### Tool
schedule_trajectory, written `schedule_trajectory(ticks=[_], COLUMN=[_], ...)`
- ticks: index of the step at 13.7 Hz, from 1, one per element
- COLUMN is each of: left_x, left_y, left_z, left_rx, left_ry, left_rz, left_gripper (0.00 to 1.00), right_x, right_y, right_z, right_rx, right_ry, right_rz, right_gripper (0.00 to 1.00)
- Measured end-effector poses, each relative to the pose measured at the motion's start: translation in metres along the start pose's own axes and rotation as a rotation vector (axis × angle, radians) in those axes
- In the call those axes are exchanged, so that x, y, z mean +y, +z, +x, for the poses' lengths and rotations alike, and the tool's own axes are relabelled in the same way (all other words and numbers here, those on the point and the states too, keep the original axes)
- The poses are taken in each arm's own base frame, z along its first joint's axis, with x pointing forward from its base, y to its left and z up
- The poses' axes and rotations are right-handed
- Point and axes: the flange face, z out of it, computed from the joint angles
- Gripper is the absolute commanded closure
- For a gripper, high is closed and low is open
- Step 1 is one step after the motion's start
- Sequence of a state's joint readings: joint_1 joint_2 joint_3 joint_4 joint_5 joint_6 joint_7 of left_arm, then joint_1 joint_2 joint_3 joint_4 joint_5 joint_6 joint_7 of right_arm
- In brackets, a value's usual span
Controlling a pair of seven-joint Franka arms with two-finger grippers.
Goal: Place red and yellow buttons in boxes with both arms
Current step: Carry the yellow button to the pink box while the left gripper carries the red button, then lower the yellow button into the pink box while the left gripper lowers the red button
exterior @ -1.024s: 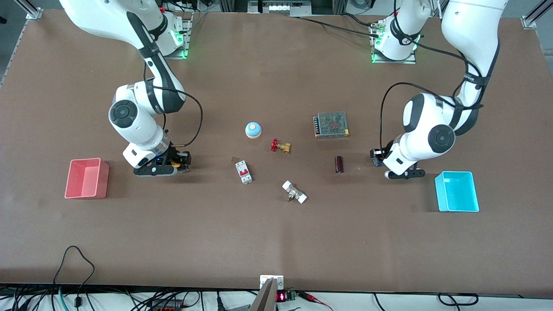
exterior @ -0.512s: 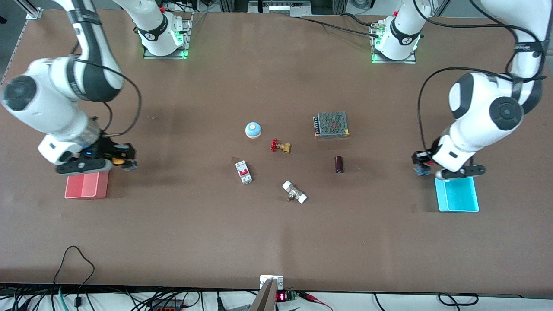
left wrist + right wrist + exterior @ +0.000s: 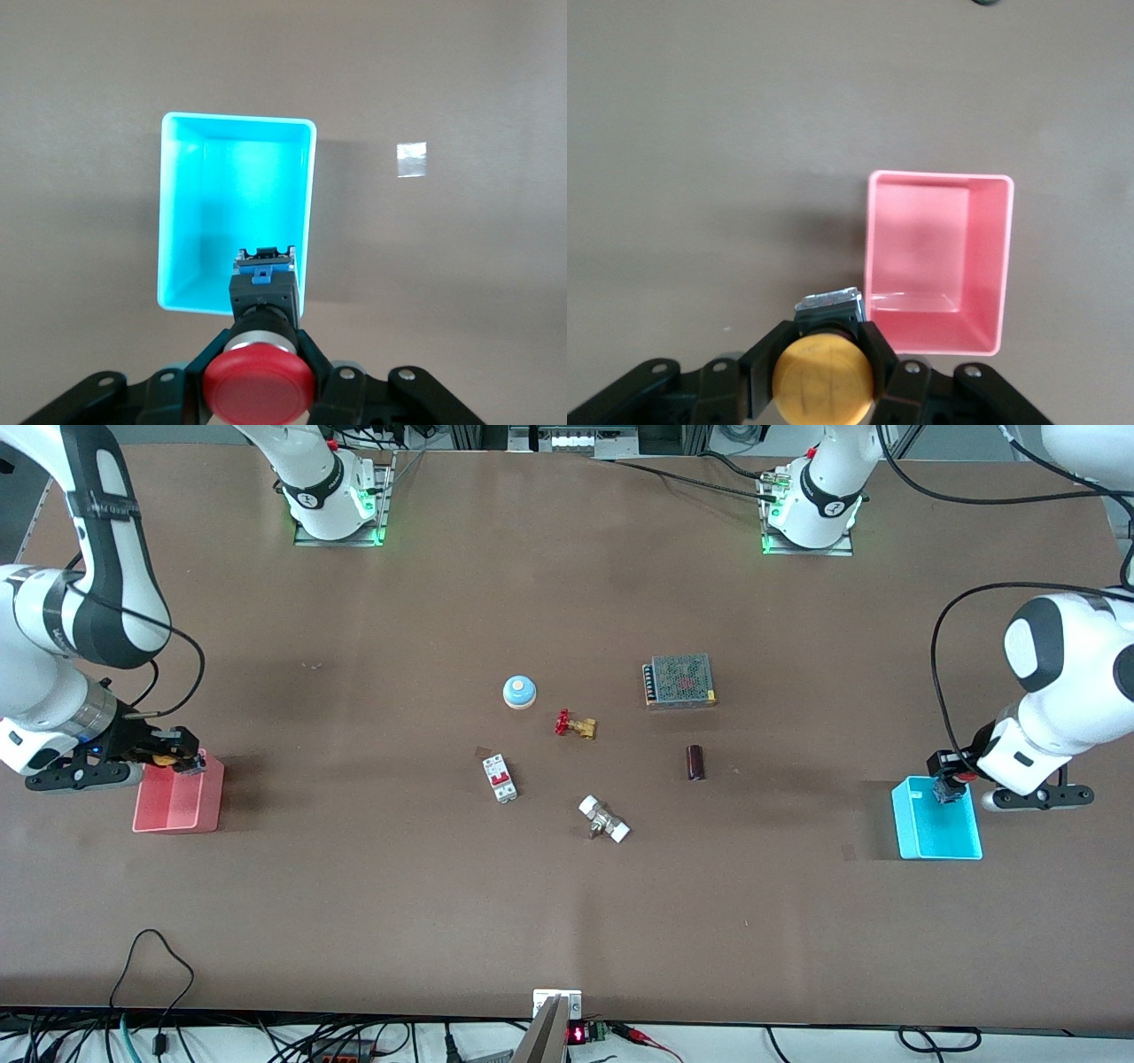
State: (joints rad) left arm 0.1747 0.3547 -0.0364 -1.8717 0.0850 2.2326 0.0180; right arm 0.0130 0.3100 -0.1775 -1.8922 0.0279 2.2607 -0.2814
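Note:
My right gripper (image 3: 173, 760) is shut on the yellow button (image 3: 162, 759) and holds it in the air over the pink-red box's (image 3: 177, 806) rim, at the corner toward the robots. In the right wrist view the yellow cap (image 3: 824, 376) sits between the fingers, beside the pink-red box (image 3: 939, 257). My left gripper (image 3: 950, 784) is shut on the red button (image 3: 955, 779) over the cyan box's (image 3: 939, 833) edge toward the robots. In the left wrist view the red cap (image 3: 260, 379) sits between the fingers, over the cyan box's (image 3: 235, 204) rim.
Mid-table lie a blue-domed button (image 3: 520, 691), a red-handled brass valve (image 3: 574, 725), a grey mesh-topped box (image 3: 679, 680), a white and red breaker (image 3: 500, 778), a white-ended fitting (image 3: 603, 819) and a dark cylinder (image 3: 695, 762).
Both arms swung outward from the table's middle, each carrying its button. The right gripper moved to the pink-red box, the left gripper to the cyan box.

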Motion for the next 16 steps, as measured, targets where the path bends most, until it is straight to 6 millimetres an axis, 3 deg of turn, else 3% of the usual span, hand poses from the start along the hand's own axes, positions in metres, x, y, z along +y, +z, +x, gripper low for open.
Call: schedule_trajectory(ticks=[2,6,11,16], left_x=[-0.009,-0.024,-0.022,-0.023], left_y=[0.019,0.028,0.067,0.072], left_z=[0.012,0.029,0.027,0.027], left_rx=[-0.009,0.001,-0.055,-0.060], left_ry=[0.027,0.083,0.097,0.129], left_rz=[-0.003,-0.004,-0.015,-0.018], left_gripper=[0.90,0.90,0.90,0.90], right_x=[0.016,0.024,0.037,0.052], right_y=[0.016,0.029,0.041,0.059], right_z=[0.001,0.003,0.001,-0.002], right_rx=[0.008,0.019,0.028,0.031], right_ry=[0.022,0.031,0.025,0.026], right_rz=[-0.020,-0.035,-0.049,-0.060], right_gripper=[0.83,0.81,0.81,0.80])
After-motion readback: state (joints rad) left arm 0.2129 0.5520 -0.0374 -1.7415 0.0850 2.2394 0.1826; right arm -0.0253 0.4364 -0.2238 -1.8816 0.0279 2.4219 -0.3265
